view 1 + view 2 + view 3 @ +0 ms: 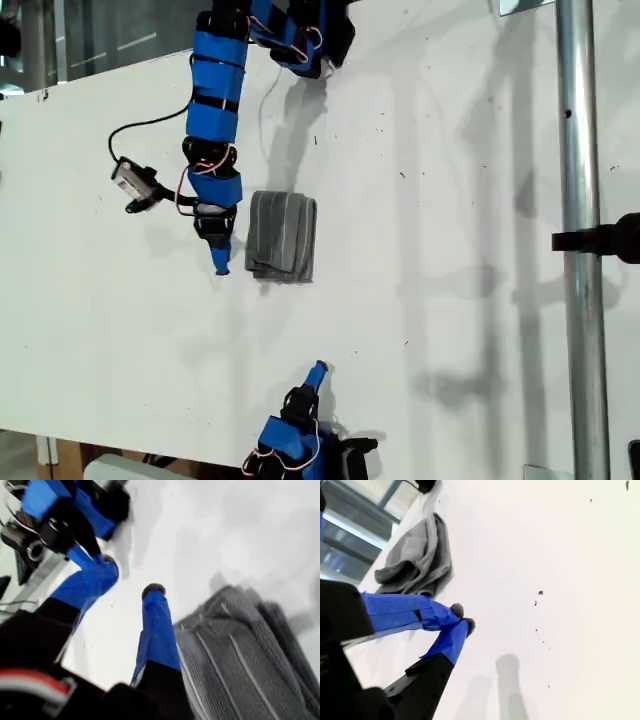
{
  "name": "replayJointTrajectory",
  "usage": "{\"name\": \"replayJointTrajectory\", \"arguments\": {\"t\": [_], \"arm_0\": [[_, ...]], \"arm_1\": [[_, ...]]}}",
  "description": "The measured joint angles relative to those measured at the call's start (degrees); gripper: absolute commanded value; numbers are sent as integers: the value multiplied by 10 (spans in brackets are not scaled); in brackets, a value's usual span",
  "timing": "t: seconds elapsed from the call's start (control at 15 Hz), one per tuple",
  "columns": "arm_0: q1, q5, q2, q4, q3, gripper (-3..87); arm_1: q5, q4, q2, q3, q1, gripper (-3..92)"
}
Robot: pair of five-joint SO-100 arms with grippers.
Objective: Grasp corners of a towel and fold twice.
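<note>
Towel (282, 237) lay folded into a small grey bundle on the white table (450, 300), a little toward 10 o'clock from the exterior view's centre. My first gripper (222, 262) sat just beside it at its 9 o'clock, jaws parted narrowly, holding nothing. My second gripper (319, 371) was well apart at towel's 6 o'clock, tips touching, empty.

Bright, even light washes your white table (450, 300), with soft shadows falling toward three o'clock in the exterior view. Your first wrist view is blurred.
</note>
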Motion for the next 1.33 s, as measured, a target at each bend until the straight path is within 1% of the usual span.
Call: {"name": "replayJointTrajectory", "arguments": {"t": [0.07, 0.2, 0.27, 0.33, 0.4, 0.47, 0.53, 0.6, 0.67, 0.73, 0.8, 0.87, 0.93, 1.0, 1.07, 1.33], "arm_0": [[-5, -4, 0, -7, 11, -15], [-10, -15, 0, -10, 25, -18], [-11, -18, 0, -7, 27, -23], [-14, -26, 0, 5, 30, -23], [-21, -47, 0, 33, 33, -23], [-30, -76, 0, 49, 33, -23], [-40, -94, 0, 53, 33, -23], [-52, -92, 0, 54, 33, -23], [-62, -74, 0, 56, 33, -23], [-66, -48, 0, 56, 33, -23], [-66, -28, 0, 56, 33, -23], [-70, 40, 0, 56, 33, -23], [-70, 132, 0, 56, 33, -23], [-67, 207, 0, 56, 33, -23], [-67, 226, 0, 56, 33, -23], [-67, 242, 0, 56, 33, -23]], "arm_1": [[-12, 52, 47, -2, 13, -2], [-21, 179, 170, 74, 34, -2], [-6, 254, 244, 148, 38, -3], [10, 298, 335, 246, 34, -3], [45, 334, 441, 359, 25, -3], [83, 385, 561, 469, 14, -3], [113, 450, 687, 561, 4, -3], [131, 515, 809, 621, -7, -3], [149, 544, 911, 664, -17, 2], [192, 557, 935, 688, -24, 37], [259, 568, 937, 708, -42, 104], [290, 570, 954, 710, -55, 104], [294, 573, 954, 710, -61, 104], [263, 582, 954, 710, -55, 104], [230, 588, 954, 710, -50, 104], [218, 591, 954, 710, -42, 104]]}}
